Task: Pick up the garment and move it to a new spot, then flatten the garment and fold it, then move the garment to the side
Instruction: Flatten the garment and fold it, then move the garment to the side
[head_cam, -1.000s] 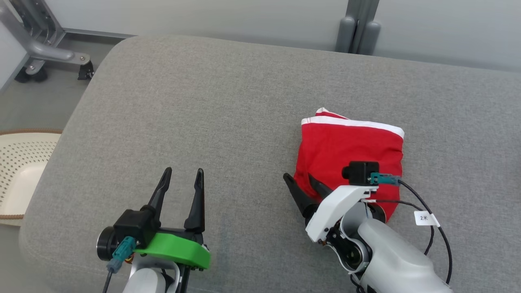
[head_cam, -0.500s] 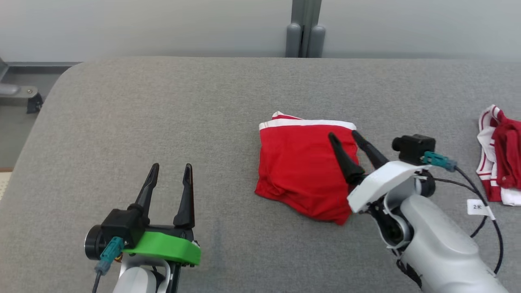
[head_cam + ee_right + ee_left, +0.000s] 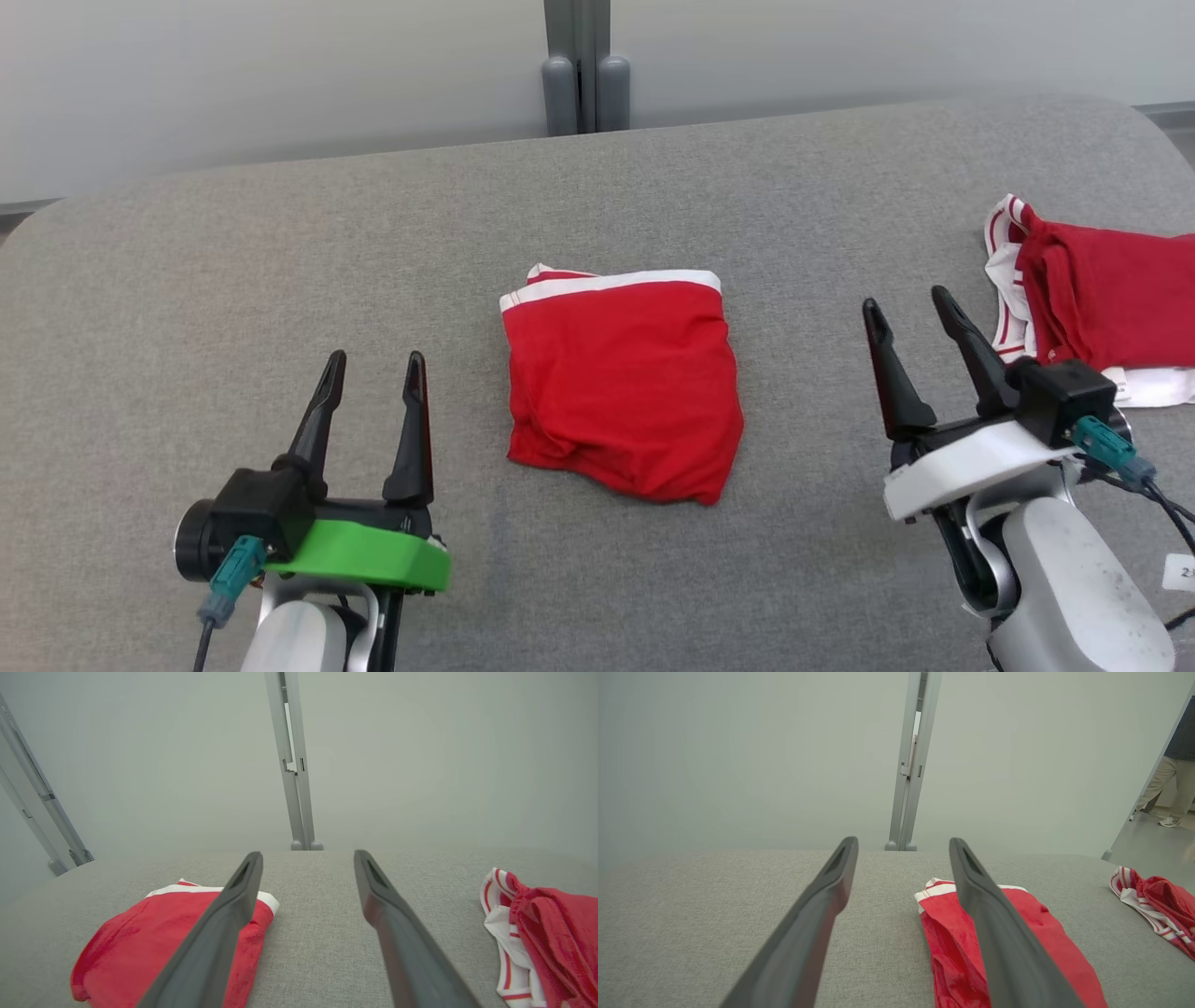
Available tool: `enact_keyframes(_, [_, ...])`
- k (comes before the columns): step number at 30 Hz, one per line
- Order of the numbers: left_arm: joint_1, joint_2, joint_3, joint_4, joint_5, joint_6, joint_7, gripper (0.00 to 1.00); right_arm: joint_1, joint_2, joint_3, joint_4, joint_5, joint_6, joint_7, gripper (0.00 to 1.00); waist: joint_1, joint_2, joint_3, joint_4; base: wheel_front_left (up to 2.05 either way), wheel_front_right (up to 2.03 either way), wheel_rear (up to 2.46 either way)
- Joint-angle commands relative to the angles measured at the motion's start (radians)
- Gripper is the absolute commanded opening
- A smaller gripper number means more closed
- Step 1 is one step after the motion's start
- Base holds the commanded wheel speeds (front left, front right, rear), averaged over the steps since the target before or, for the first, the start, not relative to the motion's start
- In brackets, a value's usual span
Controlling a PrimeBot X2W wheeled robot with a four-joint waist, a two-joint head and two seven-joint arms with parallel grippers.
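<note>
A red garment [image 3: 621, 383] with a white band lies folded in the middle of the grey padded surface [image 3: 280, 261]. It also shows in the left wrist view [image 3: 1041, 924] and the right wrist view [image 3: 154, 933]. My left gripper [image 3: 375, 357] stands open to its left, apart from it, with nothing between its fingers [image 3: 903, 841]. My right gripper [image 3: 904, 299] is open and holds nothing [image 3: 308, 854], standing between the folded garment and a crumpled red and white garment [image 3: 1102, 299] at the right edge.
The crumpled garment also appears at the right of both wrist views [image 3: 1162, 900] [image 3: 551, 924]. A grey post [image 3: 579, 75] stands against the wall behind the surface. A metal frame [image 3: 37, 798] is at the far left. A person's legs [image 3: 1174, 788] walk beyond a doorway.
The head camera has turned to the right, bringing the crumpled garment into view. My right gripper has drawn off the folded garment and now stands to its right. The left gripper has moved a little.
</note>
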Motion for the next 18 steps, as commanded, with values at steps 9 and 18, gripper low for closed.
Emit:
enact_keyframes(9, [0.042, 0.003, 0.013, 0.002, 0.013, 0.002, 0.000, 1.00, 0.112, 0.075, -0.087, -0.108, -0.061, -0.001, -0.007, 1.00, 0.0000, -0.0001, 0.016, -0.027, 0.00, 0.00, 0.00])
enact_keyframes(18, [0.026, 0.003, 0.005, -0.002, 0.009, -0.001, 0.000, 1.00, 0.111, 0.090, -0.090, -0.118, -0.075, -0.001, -0.007, 1.00, 0.0000, -0.0001, 0.020, -0.019, 0.00, 0.00, 0.00])
